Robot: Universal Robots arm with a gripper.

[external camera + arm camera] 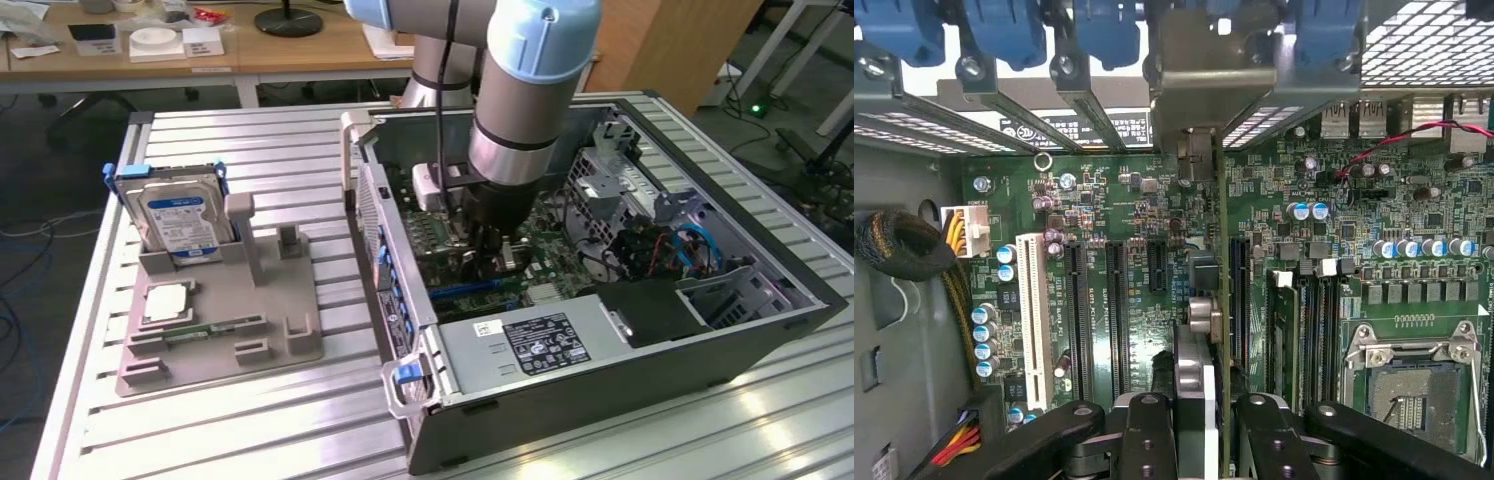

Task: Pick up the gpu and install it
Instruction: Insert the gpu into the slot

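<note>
While it hangs over the motherboard [1144,250], the hand [1204,420] clamps the gpu [1222,300] edge-on.

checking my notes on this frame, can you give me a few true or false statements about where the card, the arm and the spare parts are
1. The tool is shut on the gpu, held edge-on above the motherboard. True.
2. The arm reaches down into the open computer case. True.
3. The hard drive lies flat inside the case. False: it stands upright in the grey fixture outside the case, on the exterior view's left.
4. The CPU socket has a cooler mounted on it. False: it is bare.
5. The power supply is in the case. True.
</note>
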